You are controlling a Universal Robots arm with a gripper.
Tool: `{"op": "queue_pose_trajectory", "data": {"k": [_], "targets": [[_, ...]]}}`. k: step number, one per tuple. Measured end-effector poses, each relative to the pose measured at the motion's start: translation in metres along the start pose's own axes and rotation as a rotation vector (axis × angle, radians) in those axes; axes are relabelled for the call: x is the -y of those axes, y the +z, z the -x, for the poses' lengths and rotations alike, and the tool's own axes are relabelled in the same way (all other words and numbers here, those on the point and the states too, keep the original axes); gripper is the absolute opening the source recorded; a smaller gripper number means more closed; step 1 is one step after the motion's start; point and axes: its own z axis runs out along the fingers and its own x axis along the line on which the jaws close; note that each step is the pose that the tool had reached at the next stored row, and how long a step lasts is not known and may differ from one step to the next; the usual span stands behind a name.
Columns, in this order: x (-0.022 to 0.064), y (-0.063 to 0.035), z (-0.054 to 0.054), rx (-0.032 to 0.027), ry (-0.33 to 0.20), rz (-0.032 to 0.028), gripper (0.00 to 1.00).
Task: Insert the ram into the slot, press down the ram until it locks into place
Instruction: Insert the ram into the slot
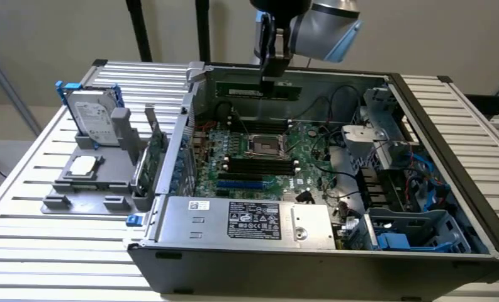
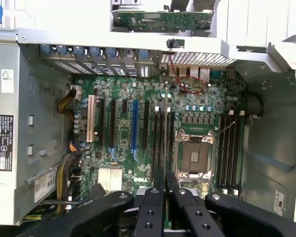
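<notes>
Ram hung level in the pincer, which was closed narrow on the middle of its upper edge. It was held well above the open computer case on the slatted counter, near the case's far wall in the exterior view. It was apart from every socket on the motherboard below.

By my judgement the stick was light and stiff but fragile. Its chips and contact edge should not be pinched, so the top edge at mid-length was the sound place to hold it. That left the lower edge free, and the push needed to be even so both end clips could catch.

Counted, there were one stick and one pincer. Four black memory sockets lay side by side on one flank of the silver CPU socket, any of which could have been the slot. A second black group lay on the other flank, three or four, I could not tell. One blue slot stood among the expansion connectors.
</notes>
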Motion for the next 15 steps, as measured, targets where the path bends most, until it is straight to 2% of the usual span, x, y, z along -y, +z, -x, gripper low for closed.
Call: {"op": "queue_pose_trajectory", "data": {"k": [4, 8, 15], "targets": [[0.0014, 0.0073, 0.009, 0.0001, 0.0, -0.0001, 0.13], [0.0065, 0.0146, 0.017, 0.0, 0.0, 0.0, 0.13], [0.018, 0.0269, 0.02, -0.0001, 0.0, 0.0, 0.13]]}}
